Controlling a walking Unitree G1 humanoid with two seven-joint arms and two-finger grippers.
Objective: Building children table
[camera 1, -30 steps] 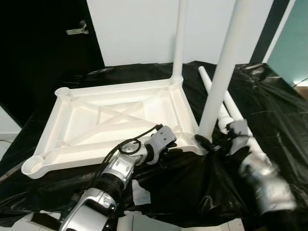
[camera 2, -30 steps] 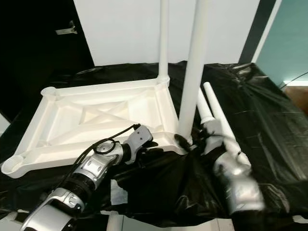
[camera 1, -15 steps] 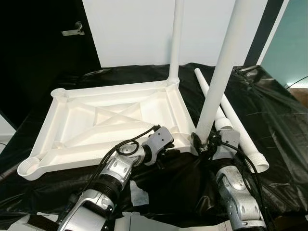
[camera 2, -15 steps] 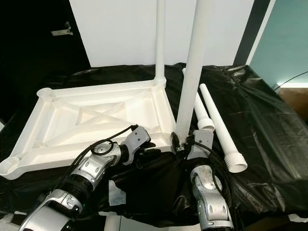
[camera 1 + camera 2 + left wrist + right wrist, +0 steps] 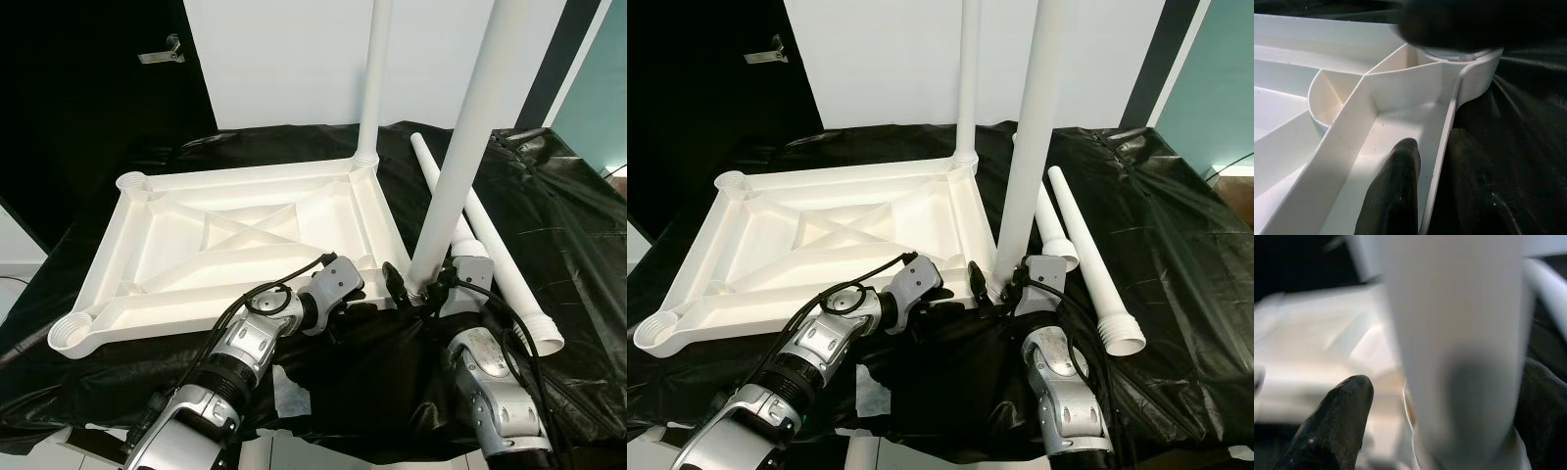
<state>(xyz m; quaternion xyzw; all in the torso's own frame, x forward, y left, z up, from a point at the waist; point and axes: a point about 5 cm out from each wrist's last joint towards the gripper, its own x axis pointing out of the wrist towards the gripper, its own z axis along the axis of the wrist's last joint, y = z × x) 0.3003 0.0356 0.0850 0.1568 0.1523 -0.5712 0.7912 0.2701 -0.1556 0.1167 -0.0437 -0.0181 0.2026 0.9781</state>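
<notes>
Standing between right gripper (image 5: 1449, 426) jaws: table leg (image 5: 460, 166).

We see the tabletop (image 5: 235, 245) lying underside up on the sheet (image 5: 549, 225), which spreads beneath everything. One leg (image 5: 373, 83) stands upright in the corner socket at 2 o'clock, and a second leg (image 5: 468, 147) stands in the near corner at about 4 o'clock from the tabletop's middle. Two loose legs (image 5: 500, 255) lie side by side on the sheet at 3 o'clock, just beside the tabletop. Our left gripper (image 5: 1425, 196) straddles the tabletop's near rim at 5 o'clock, one finger inside and one outside. Our right gripper (image 5: 1440, 416) flanks the base of the near leg.
</notes>
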